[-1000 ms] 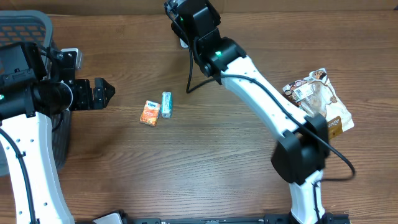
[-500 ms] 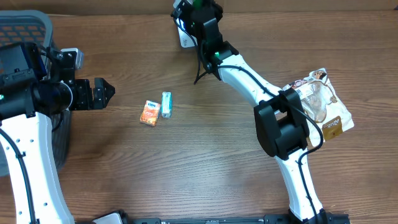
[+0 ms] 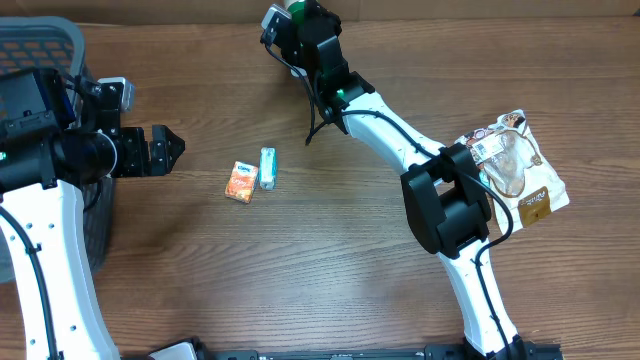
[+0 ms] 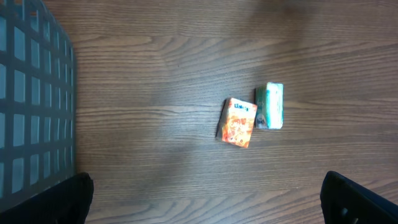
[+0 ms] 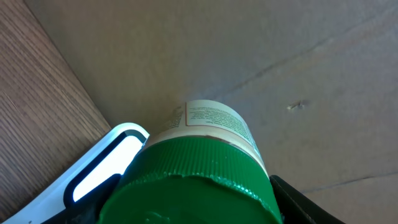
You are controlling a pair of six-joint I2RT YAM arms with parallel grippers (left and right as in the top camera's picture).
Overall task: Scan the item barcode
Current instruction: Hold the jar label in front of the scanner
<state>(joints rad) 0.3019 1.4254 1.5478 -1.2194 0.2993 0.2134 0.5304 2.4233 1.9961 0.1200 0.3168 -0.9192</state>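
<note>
Since half a second ago, my right arm has swung its wrist a little to the left along the far edge of the table (image 3: 330, 270), and the forearm now lies lower across the wood. My left arm has not shifted, and the loose goods on the table lie where they were.

My right gripper (image 3: 293, 18) is clenched on the green-lidded bottle (image 5: 214, 124), held out at the far edge of the table, close beside a white device. From the right wrist camera I see its ribbed green lid (image 5: 193, 183) filling the bottom of the view, with the pale label above it and one dark finger (image 5: 295, 199) against the lid's right side. A white device with a dark window (image 5: 102, 171) sits just beside the bottle on the left, over the wood. Behind the bottle is a brown cardboard wall (image 5: 292, 56). I cannot read any barcode on the label from here.

My left gripper (image 3: 176, 148) hangs released, jaws spread wide, over the left part of the table next to the grey basket (image 4: 31, 106). Its wrist camera looks down on a small orange box (image 4: 237, 122) and a teal packet (image 4: 269, 106) that lie touching side by side in the middle of the table, the box nearer to my left arm.

A printed snack bag (image 3: 520, 170) rests on the right side of the table, partly under my right forearm.
</note>
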